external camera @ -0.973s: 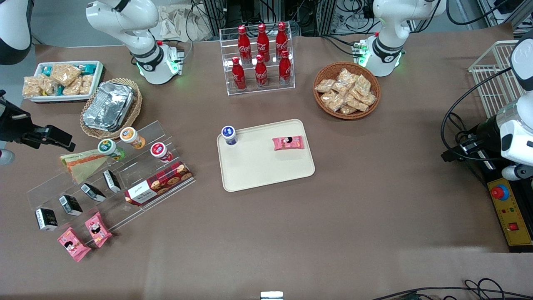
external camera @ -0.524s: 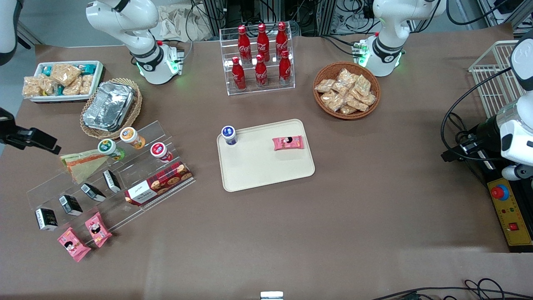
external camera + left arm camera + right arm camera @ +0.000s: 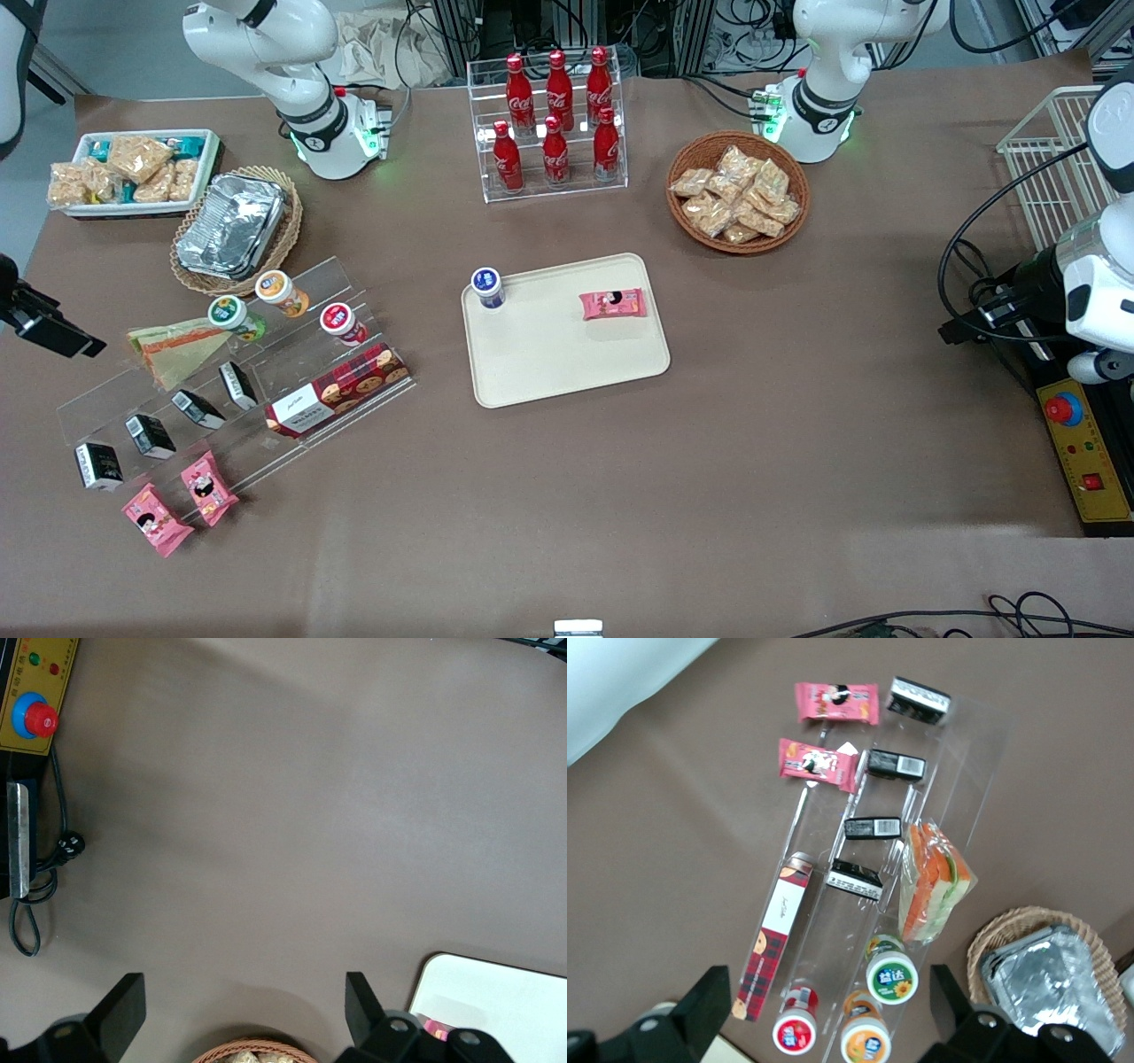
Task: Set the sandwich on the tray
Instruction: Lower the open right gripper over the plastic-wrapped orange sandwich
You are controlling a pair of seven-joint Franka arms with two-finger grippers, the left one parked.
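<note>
The sandwich, a wrapped triangular wedge with orange and green filling, lies on the top step of a clear acrylic rack toward the working arm's end of the table. It also shows in the right wrist view. The cream-beige tray lies mid-table and carries a blue-capped bottle and a pink snack packet. My right gripper hovers high, beside the rack and apart from the sandwich, at the table's edge. In the right wrist view the gripper is open and empty.
The rack also holds three capped bottles, small black boxes and a red plaid cookie box. Two pink packets lie nearer the front camera. A foil container in a wicker basket, a white bin, a cola rack and a snack basket stand farther back.
My right gripper has drawn away from the sandwich and rack toward the working arm's end of the table. The sandwich and tray have not moved.
</note>
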